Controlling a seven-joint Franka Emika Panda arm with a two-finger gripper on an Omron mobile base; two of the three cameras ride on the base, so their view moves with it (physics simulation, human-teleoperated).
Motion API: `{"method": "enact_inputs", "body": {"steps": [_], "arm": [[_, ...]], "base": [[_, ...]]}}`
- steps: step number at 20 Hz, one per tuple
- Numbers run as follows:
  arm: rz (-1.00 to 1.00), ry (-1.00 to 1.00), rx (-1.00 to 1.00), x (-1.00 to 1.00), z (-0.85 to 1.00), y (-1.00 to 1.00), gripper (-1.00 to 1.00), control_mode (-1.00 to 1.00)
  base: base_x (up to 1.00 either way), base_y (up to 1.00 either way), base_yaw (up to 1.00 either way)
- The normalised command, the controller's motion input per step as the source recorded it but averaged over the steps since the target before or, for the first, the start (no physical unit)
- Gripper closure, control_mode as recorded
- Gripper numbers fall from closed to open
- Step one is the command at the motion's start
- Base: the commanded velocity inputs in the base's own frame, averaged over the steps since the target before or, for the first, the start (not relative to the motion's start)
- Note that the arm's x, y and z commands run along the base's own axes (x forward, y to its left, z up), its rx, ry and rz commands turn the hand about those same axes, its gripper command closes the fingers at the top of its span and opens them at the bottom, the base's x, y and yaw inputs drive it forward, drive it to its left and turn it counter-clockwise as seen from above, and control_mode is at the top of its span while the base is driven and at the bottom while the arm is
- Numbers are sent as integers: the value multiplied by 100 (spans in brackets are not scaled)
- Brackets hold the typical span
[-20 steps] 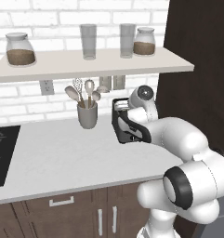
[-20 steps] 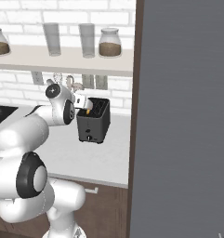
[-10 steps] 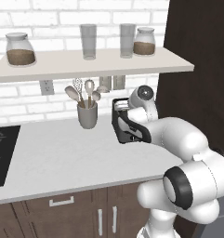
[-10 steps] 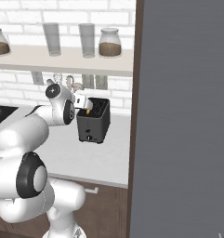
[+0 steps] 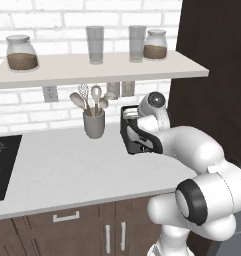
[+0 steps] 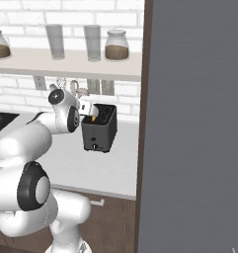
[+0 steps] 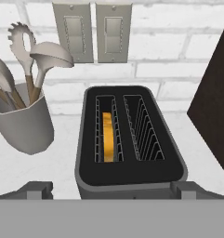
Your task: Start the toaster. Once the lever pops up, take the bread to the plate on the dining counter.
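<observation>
1. The toaster (image 7: 127,139) stands on the worktop (image 5: 57,165) beside the utensil cup (image 7: 23,123); the bread (image 7: 108,135) sits deep in its left slot.
2. The gripper (image 7: 111,188) hovers above, jaws spread wide, holding nothing.
3. The slice is likely light, stiff and crumbly: pinch its top crust gently.

1. The toaster (image 6: 99,129), dark and boxy, stands on the pale worktop (image 6: 98,165) near the white brick wall.
2. An orange sliver of the bread (image 6: 94,118) shows at its top.
3. The arm's white hand reaches to the toaster's top from the left.
4. A shelf (image 6: 66,63) above carries two glasses (image 6: 55,41) and two jars (image 6: 116,46).
5. A tall grey panel (image 6: 194,123) stands to the right.
</observation>
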Motion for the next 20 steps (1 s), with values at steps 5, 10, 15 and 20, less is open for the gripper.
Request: {"method": "enact_inputs", "body": {"steps": [5,10,15,20], "arm": [[0,0,0,0,0,0,-100,-100],[0,0,0,0,0,0,-100,-100],[0,0,0,0,0,0,-100,-100],[0,0,0,0,0,0,-100,-100]], "base": [[0,0,0],[0,0,0],[0,0,0],[0,0,0]]}}
